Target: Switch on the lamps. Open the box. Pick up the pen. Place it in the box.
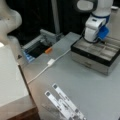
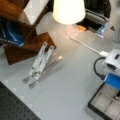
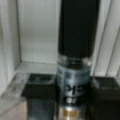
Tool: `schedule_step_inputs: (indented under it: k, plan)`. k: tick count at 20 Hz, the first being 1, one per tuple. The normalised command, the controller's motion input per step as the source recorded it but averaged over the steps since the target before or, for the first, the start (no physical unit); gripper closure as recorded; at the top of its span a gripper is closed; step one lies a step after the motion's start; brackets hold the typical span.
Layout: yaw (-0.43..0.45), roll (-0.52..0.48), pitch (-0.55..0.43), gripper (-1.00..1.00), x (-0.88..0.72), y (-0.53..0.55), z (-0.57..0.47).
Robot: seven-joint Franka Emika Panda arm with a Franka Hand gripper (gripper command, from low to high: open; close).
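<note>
Hanging low over the box (image 1: 100,53), the gripper (image 3: 73,100) has its jaws closed on the pen (image 3: 77,37); the wrist view shows a dark finger (image 3: 37,87) on either side of the barrel, pinching near the silvery band. The pen's black body runs up from the fingers, and behind it are the pale walls of the box's grey compartments, so it sits over the open inside of the box, not yet resting on the floor as far as can be told. In both front views the box stands open with its divided grey trays showing; the lid is out of sight behind the arm. A lamp (image 2: 68,11) glows well away from the box in a front view, so that step looks done. A white cable (image 1: 50,63) runs across the table (image 1: 85,87) beside the box, and a folded metal stand (image 1: 63,102) lies well apart from it. Handling, as judged: the pen looks light, stiff and smooth, round enough to roll or twist in the jaws; a mid-barrel hold by the band should keep it balanced. The box seems rigid and heavy enough to stay put.
</note>
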Motion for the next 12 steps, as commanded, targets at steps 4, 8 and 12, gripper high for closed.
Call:
schedule_step_inputs:
  k: [4,8,12]
  plan:
    - [-0.084,0.002,-0.033,1.00,0.15,0.10,-0.21]
    - [-0.091,-0.019,-0.060,1.00,0.11,0.03,-0.23]
    - [-0.082,-0.050,-0.063,1.00,0.05,-0.03,-0.17]
